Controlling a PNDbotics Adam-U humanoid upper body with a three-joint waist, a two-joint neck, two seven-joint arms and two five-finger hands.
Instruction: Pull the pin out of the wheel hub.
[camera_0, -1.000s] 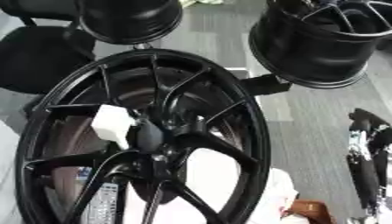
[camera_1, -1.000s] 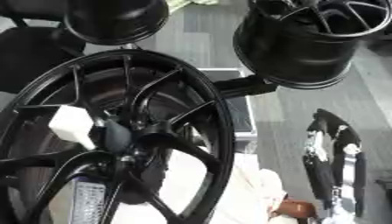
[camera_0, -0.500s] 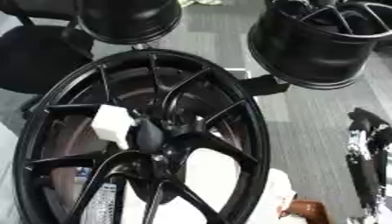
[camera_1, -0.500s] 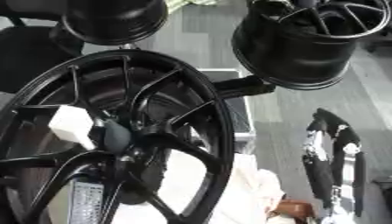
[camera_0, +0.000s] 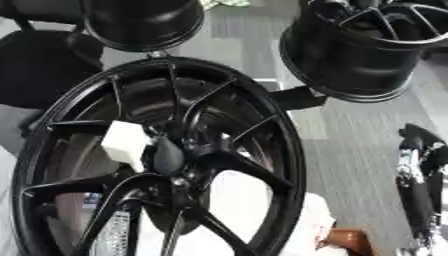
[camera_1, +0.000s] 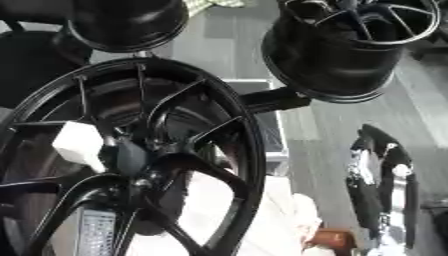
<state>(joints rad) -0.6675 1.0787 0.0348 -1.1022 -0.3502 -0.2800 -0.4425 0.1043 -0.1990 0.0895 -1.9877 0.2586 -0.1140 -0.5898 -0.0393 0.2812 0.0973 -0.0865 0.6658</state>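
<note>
Three black wheels are in sight, and the nearest, the big wheel (camera_0: 262, 130), fills the left side and lower part of both views, its face turned toward the camera and its spokes running out from the hub (camera_0: 171, 160). Low inside the big wheel, left of the hub, a pale label (camera_0: 114, 235) shows behind the spokes. Something white and soft (camera_0: 236, 200) lies behind the spokes below and right of the hub, with a small brown thing (camera_0: 346, 242) just past the rim at the bottom. A white block (camera_0: 125, 142) sits touching the hub on its upper left; it may be the pin, but this cannot be told for sure, and it is still at the hub. Well to the right of the big wheel, apart from it, the right robot hand (camera_1: 378, 175) shows black and silver over the grey floor (camera_0: 350, 135); whether it is apart or together cannot be told. A black bracket (camera_0: 297, 97) touches the big wheel's upper right rim. Beyond it stand the open-barrelled wheel (camera_0: 359, 55) at upper right and the third wheel (camera_0: 144, 22) above the big wheel's top, with a black chair (camera_0: 35, 65) at far left.
</note>
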